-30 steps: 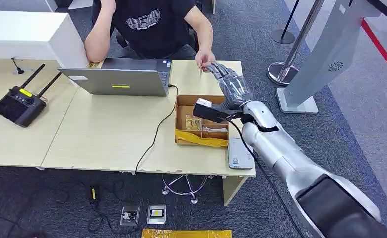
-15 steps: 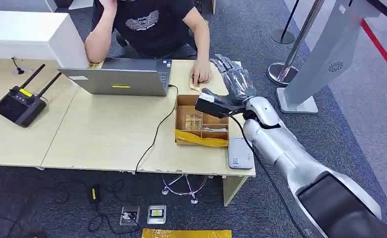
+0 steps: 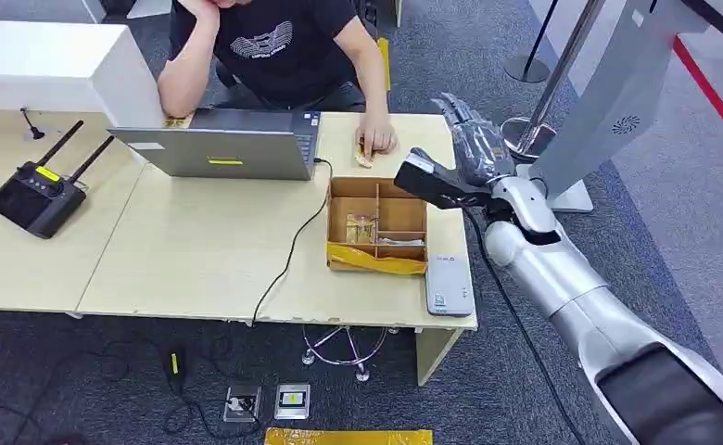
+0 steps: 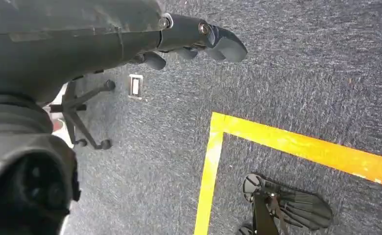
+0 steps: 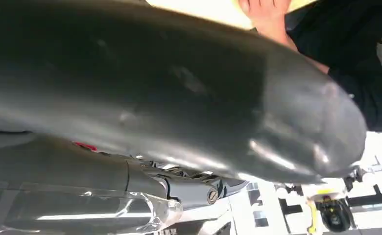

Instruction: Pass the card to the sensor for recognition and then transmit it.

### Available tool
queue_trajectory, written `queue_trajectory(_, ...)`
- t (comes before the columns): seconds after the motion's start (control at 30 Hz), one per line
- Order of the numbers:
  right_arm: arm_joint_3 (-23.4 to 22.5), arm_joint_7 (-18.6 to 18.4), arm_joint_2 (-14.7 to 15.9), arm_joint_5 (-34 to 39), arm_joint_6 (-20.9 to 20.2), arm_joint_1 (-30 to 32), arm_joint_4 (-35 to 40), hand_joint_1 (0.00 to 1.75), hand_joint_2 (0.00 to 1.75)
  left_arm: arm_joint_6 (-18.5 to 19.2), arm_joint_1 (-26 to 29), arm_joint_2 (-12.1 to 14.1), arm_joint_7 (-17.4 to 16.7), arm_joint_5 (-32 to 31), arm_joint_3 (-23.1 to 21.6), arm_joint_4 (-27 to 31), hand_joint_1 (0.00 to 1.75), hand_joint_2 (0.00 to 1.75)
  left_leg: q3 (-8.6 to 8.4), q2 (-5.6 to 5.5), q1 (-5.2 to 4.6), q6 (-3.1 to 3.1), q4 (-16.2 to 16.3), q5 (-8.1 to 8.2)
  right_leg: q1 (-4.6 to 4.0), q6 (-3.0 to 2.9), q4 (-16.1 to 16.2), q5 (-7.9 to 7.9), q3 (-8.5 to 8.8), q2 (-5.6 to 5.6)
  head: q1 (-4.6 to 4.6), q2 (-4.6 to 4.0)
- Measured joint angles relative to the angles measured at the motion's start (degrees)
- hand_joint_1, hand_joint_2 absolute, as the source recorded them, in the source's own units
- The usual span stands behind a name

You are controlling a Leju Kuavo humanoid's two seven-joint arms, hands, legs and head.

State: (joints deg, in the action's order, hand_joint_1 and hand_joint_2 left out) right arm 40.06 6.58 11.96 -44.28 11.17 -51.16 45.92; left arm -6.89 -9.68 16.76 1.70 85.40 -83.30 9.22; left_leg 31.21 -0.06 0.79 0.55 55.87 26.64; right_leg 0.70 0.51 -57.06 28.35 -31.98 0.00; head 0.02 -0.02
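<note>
Past the far right corner of the tabletop (image 3: 200, 241), the right hand (image 3: 469, 144) hangs in the air with its fingers (image 3: 458, 109) spread and nothing between them. It is well apart from the cardboard box (image 3: 377, 225) and from the white card reader (image 3: 449, 283) lying at the near right edge. Across the tabletop, a person's hand (image 3: 375, 144) rests flat on a small yellowish piece — most likely the card (image 3: 362, 156), though it is too small to be sure.

Judged from how things lie, the hand-over looks done: the card sits with the person and the robot holds nothing. Whether the sensor step went through cannot be read from these pictures; the reader shows no visible sign either way. More pale items lie in the box's compartments, so further cards may be waiting — that is a guess.

Down by the floor (image 4: 297, 58), the left hand (image 4: 189, 41) hangs with its fingers curled in loosely on nothing, taking no part.
</note>
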Motion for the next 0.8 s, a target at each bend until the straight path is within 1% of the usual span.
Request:
queue_trajectory(0.07, -0.6, -1.5, 1.1, -0.2, -1.2, 0.8, 2.3, 0.0, 0.0, -0.2, 0.0, 0.0, -0.1, 0.2, 0.0, 0.0, 0.0, 0.0, -0.04, 0.02, 0.0, 0.0, 0.0, 0.0, 0.0, 0.0, 0.0, 0.0, 0.01, 0.01, -0.02, 0.0)
queue_trajectory(0.17, -1.7, -4.5, 3.1, -0.5, -4.8, 2.9, 7.4, 0.0, 0.0, -0.6, 0.0, -0.1, -0.5, 0.7, 0.1, 0.0, 0.0, 0.0, -0.02, -0.05, 0.01, 0.0, 0.0, 0.0, -0.01, 0.0, 0.0, 0.0, 0.03, -0.03, 0.0, 0.0)
queue_trajectory(0.3, -3.5, -7.8, 5.9, -0.4, -8.8, 5.9, 15.5, 0.0, 0.0, -2.0, 0.1, -0.3, -1.9, 1.6, 0.3, 0.0, 0.0, 0.0, 0.0, -0.01, 0.0, 0.0, 0.0, 0.01, 0.0, 0.0, 0.0, 0.0, 0.02, -0.01, 0.0, 0.0)
queue_trajectory(0.43, -5.5, -11.8, 7.9, -0.2, -12.7, 10.0, 24.5, 0.0, 0.0, -2.5, 0.1, -0.6, -2.2, 2.1, 0.5, 0.0, 0.0, 0.0, -0.01, 0.0, 0.0, -0.02, 0.0, 0.05, 0.0, 0.0, 0.0, 0.0, 0.02, 0.0, 0.0, 0.0)
queue_trajectory(0.47, -6.0, -13.1, 8.2, -0.5, -13.6, 11.2, 26.8, 0.0, 1.75, -2.6, 0.1, -0.7, -2.3, 2.2, 0.5, 0.0, 0.0, 0.0, -0.02, -0.01, 0.0, -0.02, 0.0, 0.06, 0.0, 0.0, 0.0, 0.0, 0.03, 0.0, -0.02, 0.0)
queue_trajectory(0.57, -7.2, -18.8, 8.5, -1.9, -16.1, 15.6, 33.5, 0.0, 1.75, -3.0, 0.1, -1.0, -3.1, 2.4, 0.5, 0.0, 0.0, 0.0, -0.01, -0.01, 0.01, -0.01, 0.0, 0.07, -0.01, 0.0, 0.0, 0.01, 0.02, -0.01, -0.04, 0.0)
queue_trajectory(0.67, -8.0, -22.5, 8.5, -3.1, -16.4, 20.4, 39.7, 0.0, 1.75, -3.1, 0.1, -1.3, -3.2, 2.5, 0.8, 0.0, 0.0, 0.0, 0.0, -0.01, 0.01, -0.01, 0.0, 0.07, -0.01, 0.0, 0.0, 0.01, 0.01, -0.01, -0.02, 0.0)
queue_trajectory(0.73, -8.7, -24.0, 8.5, -3.3, -16.4, 22.6, 43.4, 0.0, 1.75, -3.1, 0.1, -1.5, -3.2, 2.4, 0.8, 0.0, 0.0, 0.0, 0.01, 0.01, 0.01, 0.0, 0.0, 0.08, -0.01, 0.0, 0.0, 0.01, 0.02, 0.0, 0.0, 0.0)
queue_trajectory(0.8, -9.2, -24.8, 8.5, -3.4, -16.5, 24.0, 46.5, 0.0, 1.75, -3.1, 0.0, -1.6, -3.2, 2.3, 0.8, 0.0, 0.0, 0.0, -0.01, 0.03, 0.01, 0.0, 0.0, 0.08, -0.01, 0.0, 0.0, 0.01, 0.01, 0.02, -0.02, 0.0)
